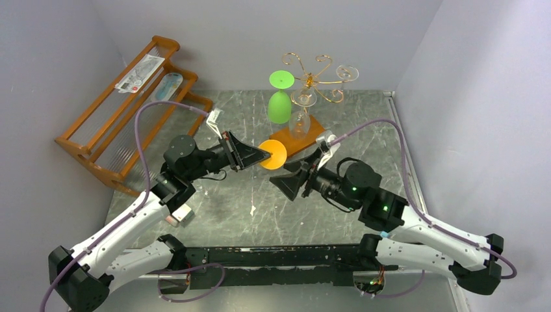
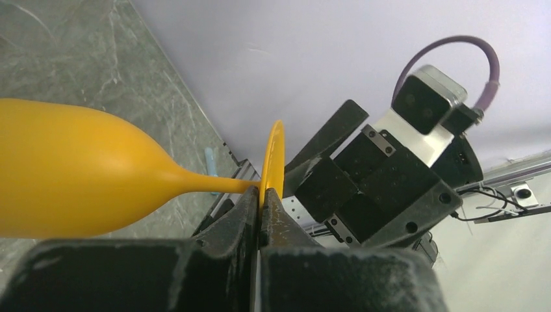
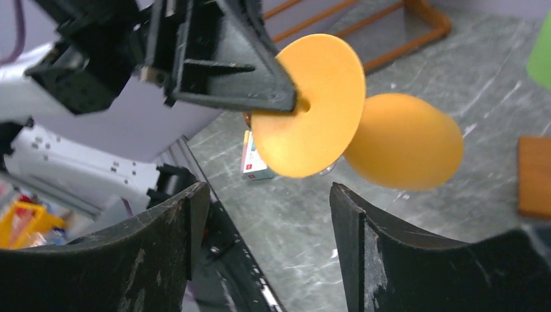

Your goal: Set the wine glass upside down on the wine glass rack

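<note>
Pinching the wine glass by its foot, left gripper clamped; right gripper gapes empty; bowl cropped at left wrist frame's edge.

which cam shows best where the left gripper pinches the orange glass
Left wrist: the left gripper is shut on the stem of the orange glass, right at the foot. The right wrist view sees the foot face-on, hiding the stem; the top view shows mostly the foot.

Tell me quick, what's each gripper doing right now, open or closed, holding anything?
Left gripper: closed on the orange wine glass, at the stem by its foot.
Right gripper: open, holding nothing.
</note>
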Tool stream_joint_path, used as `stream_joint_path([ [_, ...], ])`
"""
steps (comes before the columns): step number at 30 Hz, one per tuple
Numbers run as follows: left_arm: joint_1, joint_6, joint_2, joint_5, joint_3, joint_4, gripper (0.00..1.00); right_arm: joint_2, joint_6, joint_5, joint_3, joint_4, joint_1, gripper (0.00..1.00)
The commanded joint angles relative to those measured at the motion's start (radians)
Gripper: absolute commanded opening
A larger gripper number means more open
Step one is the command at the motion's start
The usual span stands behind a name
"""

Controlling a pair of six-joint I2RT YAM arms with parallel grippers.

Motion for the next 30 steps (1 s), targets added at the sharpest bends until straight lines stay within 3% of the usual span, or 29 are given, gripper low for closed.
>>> stream_joint_path([
  [1,-0.003,0.007,0.005,0.006,-0.023,0.021,0.05,0.054,0.261,0.111,0.003,0.028,0.002,0.69],
  [7,-0.003,-0.008,-0.005,0.023,-0.029,0.033,0.05,0.052,0.349,0.119,-0.05,0.191,0.003,0.54],
  [17,-0.002,-0.013,-0.014,0.031,-0.037,0.043,0.05,-0.004,0.494,0.288,-0.123,0.249,0.003,0.26],
  [20,-0.002,-0.028,-0.007,0.058,-0.043,0.089,0.05,-0.012,0.515,0.332,-0.13,0.265,0.0,0.25],
  [26,-0.003,-0.055,0.008,0.099,-0.066,0.175,0.05,0.024,0.51,0.339,-0.094,0.268,0.0,0.33],
  [30,-0.003,-0.046,0.012,0.098,-0.061,0.158,0.05,0.043,0.484,0.294,-0.088,0.283,0.0,0.17],
])
